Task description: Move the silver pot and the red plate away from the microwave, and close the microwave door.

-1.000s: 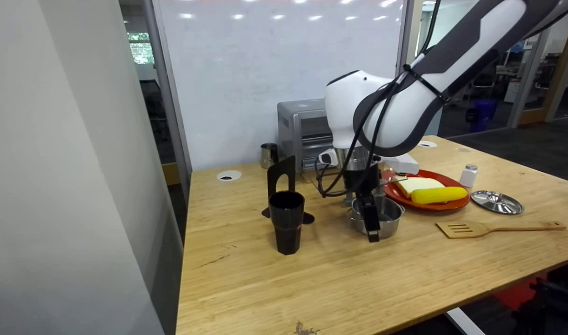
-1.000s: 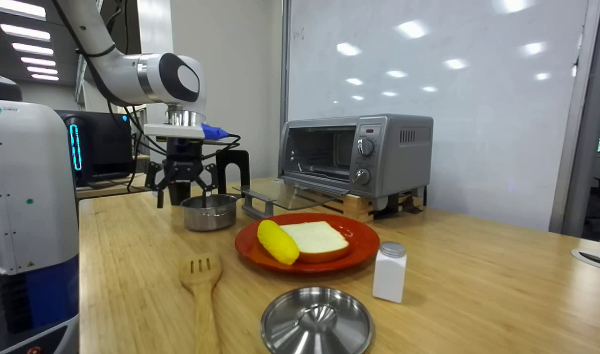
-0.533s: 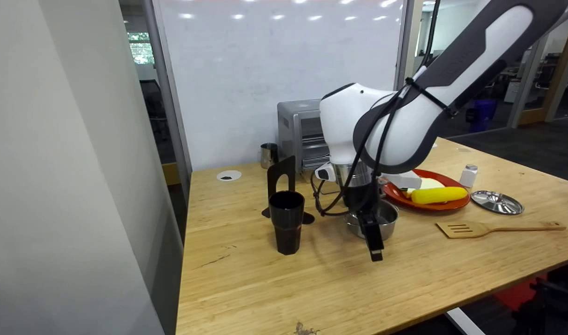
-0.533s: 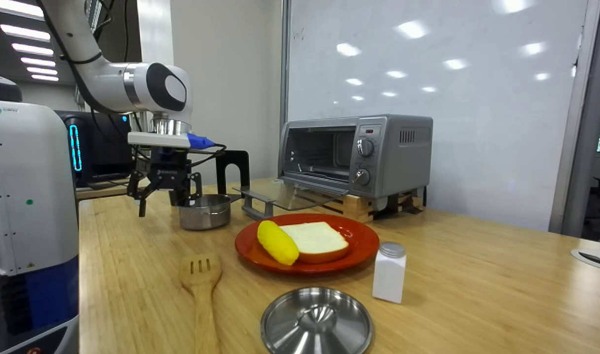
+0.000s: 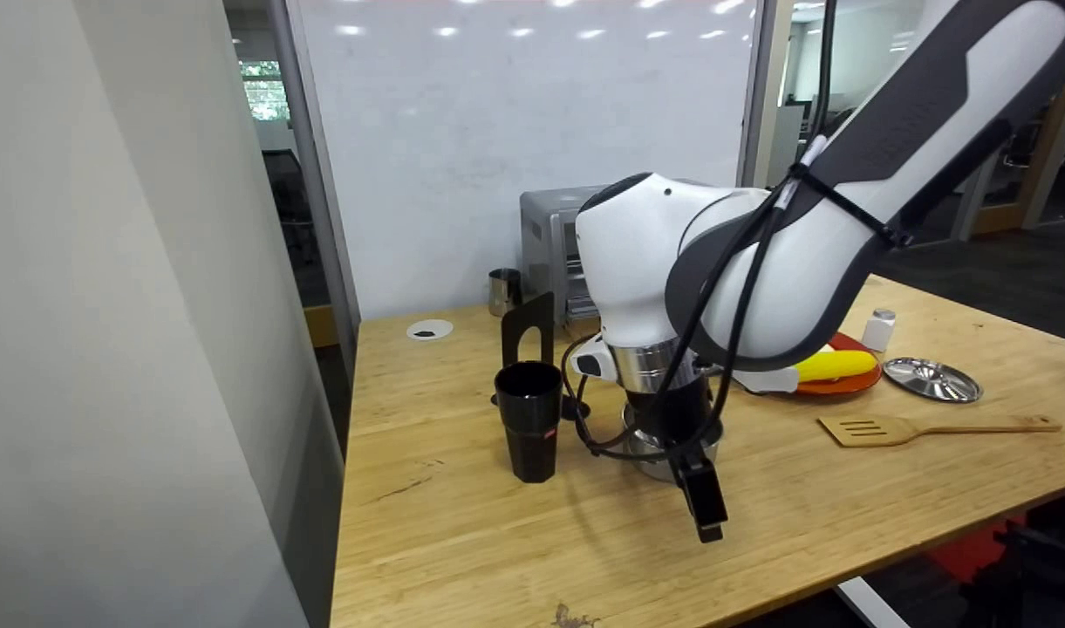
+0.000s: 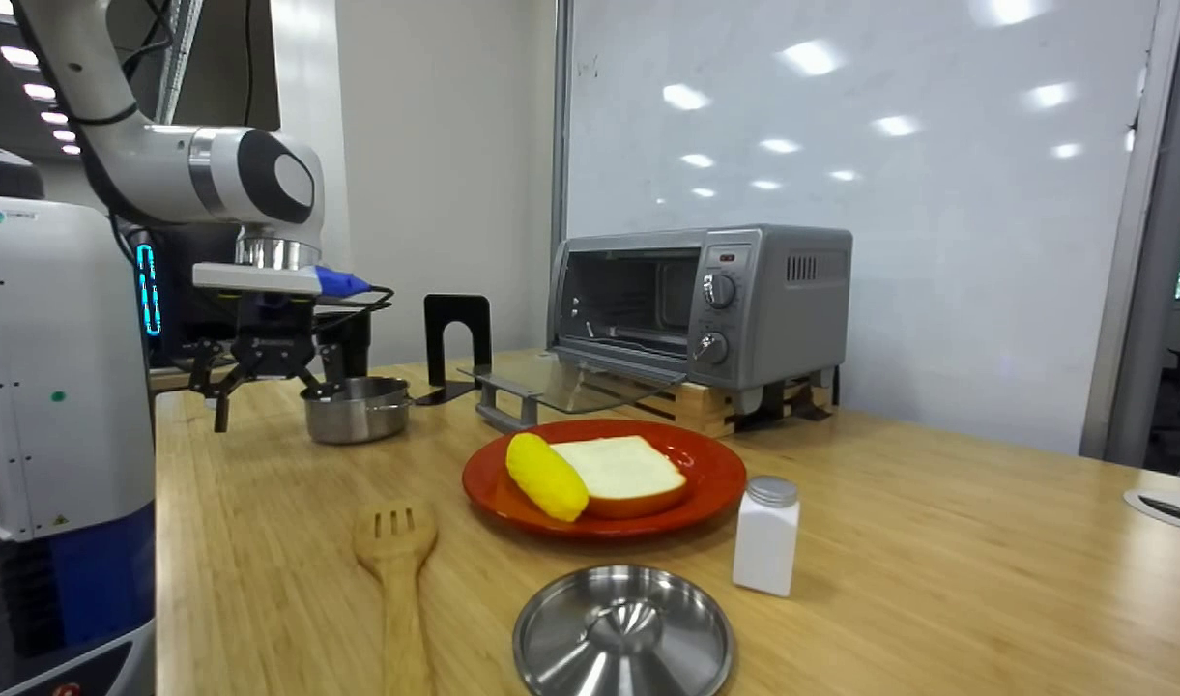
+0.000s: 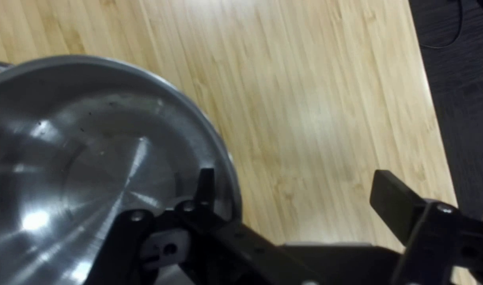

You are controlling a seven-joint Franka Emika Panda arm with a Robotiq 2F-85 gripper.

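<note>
- Step in hand, as I judge it: getting the silver pot point(image 6: 358, 420) away from the microwave point(image 6: 778, 319); the pot sits upright on the bench point(image 5: 462, 558), apart from the lowered microwave door point(image 6: 590, 385) and near the black cup point(image 5: 530, 436)
- The fingers point(image 7: 395, 209) stand wide apart with the pot's wall between them, one reaching down inside the rim, the other outside over the bench; nothing is clamped, and I cannot tell whether the inner one touches the wall
- If the pot counts as far enough, the next move calls for a straight rise, so that the inner finger clears the rim without tipping the pot
- The red plate point(image 6: 713, 476) comes after that, I think: it lies just in front of the door, and the door looks best left for last
- On the plate, a bread slice point(image 6: 620, 472) and a yellow food item point(image 6: 547, 477) lie side by side; a tilt could slide them off
- In the pot, the wrist view shows bare shiny metal and a few dark specks besides the finger
- The microwave's inside is too dim to read, and so is the cup's
</note>
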